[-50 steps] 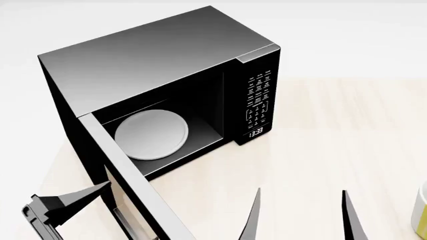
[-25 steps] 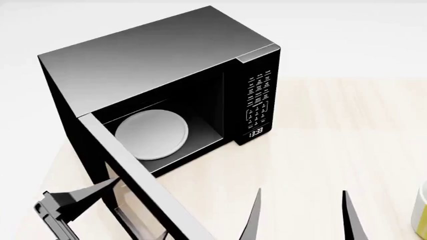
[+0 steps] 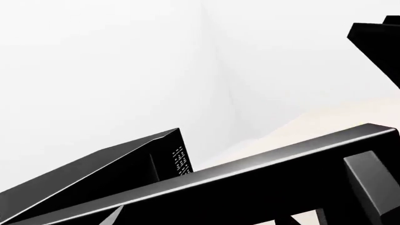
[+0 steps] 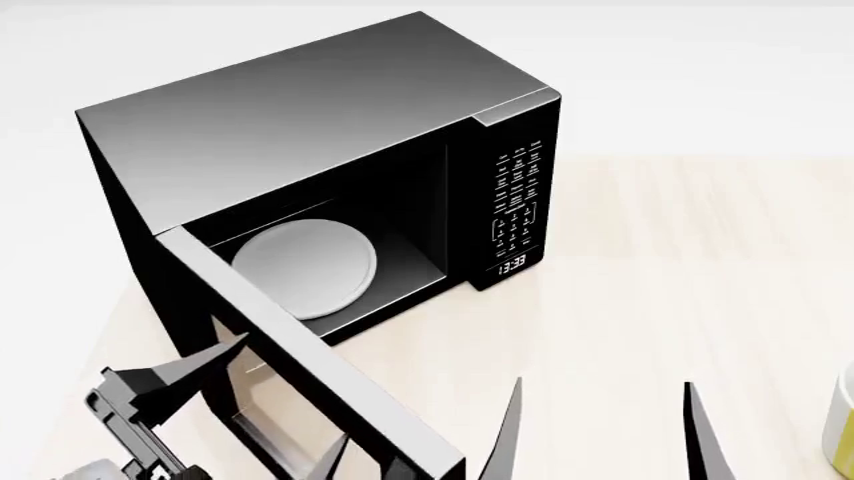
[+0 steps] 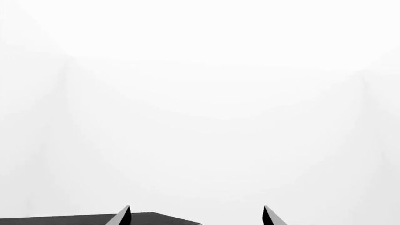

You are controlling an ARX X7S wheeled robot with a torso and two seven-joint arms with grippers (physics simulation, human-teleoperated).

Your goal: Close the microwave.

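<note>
we see the microwave [image 4: 320, 170] standing at the back left of the pale table [image 4: 694, 280], its door [image 4: 300, 370] swung out toward us and the white turntable plate [image 4: 304, 270] exposed inside. its clock [image 4: 513, 266] seems to read 13:33; the keypad [image 4: 518, 195] labels are too small for us to read. our left gripper [image 4: 180, 375] sits against the door's outer face, and we cannot tell how its jaws stand. our right gripper [image 4: 601, 430] hangs with fingers spread, holding nothing. a yellowish mug [image 4: 841, 425] sits at the right edge.
</note>
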